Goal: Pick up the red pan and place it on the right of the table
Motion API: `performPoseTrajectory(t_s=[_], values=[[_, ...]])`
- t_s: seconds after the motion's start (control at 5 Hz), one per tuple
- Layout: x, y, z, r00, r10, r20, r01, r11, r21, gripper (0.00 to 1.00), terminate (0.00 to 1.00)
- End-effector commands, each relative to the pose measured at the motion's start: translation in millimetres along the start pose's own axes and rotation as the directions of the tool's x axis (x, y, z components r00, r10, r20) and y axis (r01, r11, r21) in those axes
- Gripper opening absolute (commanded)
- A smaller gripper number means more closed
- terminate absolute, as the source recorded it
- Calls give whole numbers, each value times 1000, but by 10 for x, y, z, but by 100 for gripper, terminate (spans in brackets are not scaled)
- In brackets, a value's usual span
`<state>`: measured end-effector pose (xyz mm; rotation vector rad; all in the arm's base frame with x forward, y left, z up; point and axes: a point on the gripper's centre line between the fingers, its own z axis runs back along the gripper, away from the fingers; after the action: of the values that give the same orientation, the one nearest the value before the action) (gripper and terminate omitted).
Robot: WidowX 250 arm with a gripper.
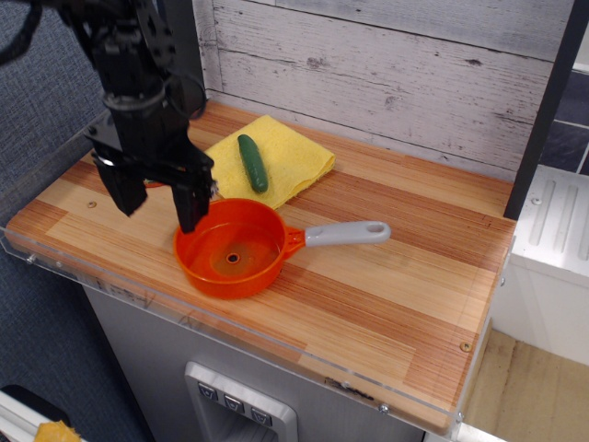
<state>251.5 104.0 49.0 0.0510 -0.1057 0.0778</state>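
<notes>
The red pan [232,250] lies on the table [386,276], left of centre, its light-grey handle [348,233] pointing right. A dark dot marks its middle. My gripper [160,204] is open, black fingers pointing down, just left of the pan. Its right finger [193,203] hangs at the pan's left rim and the left finger [127,190] is over the wood. It holds nothing.
A yellow cloth [276,157] with a green cucumber [252,162] on it lies behind the pan. The dotted can is almost wholly hidden behind my arm. A clear acrylic rim [276,354] edges the table front. A white plank wall [386,74] stands behind.
</notes>
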Motion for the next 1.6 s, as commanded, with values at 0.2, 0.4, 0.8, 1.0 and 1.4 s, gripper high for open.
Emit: performPoseTrajectory(t_s=[0.2,0.4,0.8,1.0,1.4], values=[[48,-33,-212,996,-88,7,88,996,-16,100,0],[50,-44,-268,995,-102,4,102,994,-28,0,0],[38,-143,-229,987,-160,11,161,984,-74,0,0],[35,-215,-165,982,-183,33,186,979,-82,0,0],[83,-346,-14,997,58,48,-53,993,-106,0,0]])
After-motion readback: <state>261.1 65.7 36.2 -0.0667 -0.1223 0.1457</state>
